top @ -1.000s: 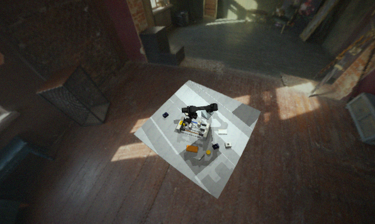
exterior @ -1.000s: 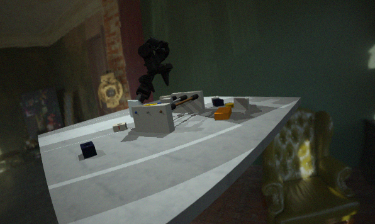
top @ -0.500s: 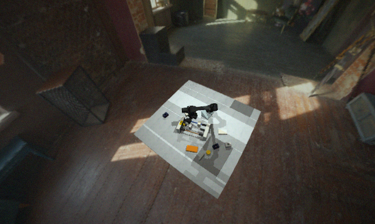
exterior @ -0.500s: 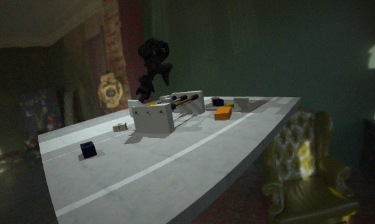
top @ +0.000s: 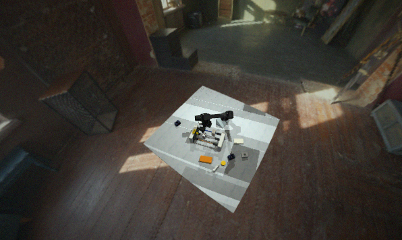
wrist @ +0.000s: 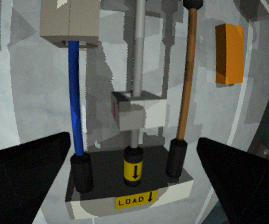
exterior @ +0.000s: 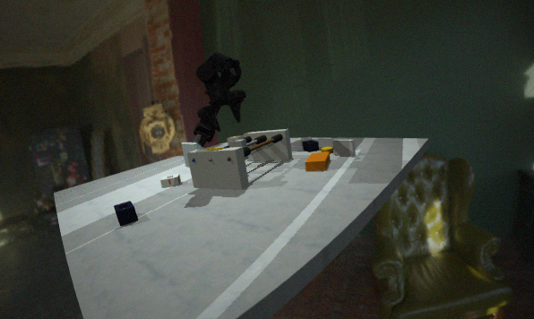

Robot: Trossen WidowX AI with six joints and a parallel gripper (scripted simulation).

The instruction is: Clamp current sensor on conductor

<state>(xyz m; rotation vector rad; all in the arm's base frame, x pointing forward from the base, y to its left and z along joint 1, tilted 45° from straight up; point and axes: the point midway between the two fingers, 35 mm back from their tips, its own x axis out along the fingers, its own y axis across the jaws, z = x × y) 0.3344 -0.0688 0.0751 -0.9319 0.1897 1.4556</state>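
You're holding the open, empty fingers above the frame's LOAD end. The sensor is sitting round the middle grey conductor, near the LOAD label; its latch isn't showing clearly. An orange block is lying on the desk.

Three conductors are coloured blue, grey and brown. The yellow LOAD marker is printed with black lettering and a black arrow; the same yellow and black are repeated on the grey conductor's sleeve. An orange block is seen. The bench is patterned in pale grey, with lighter and darker bands.
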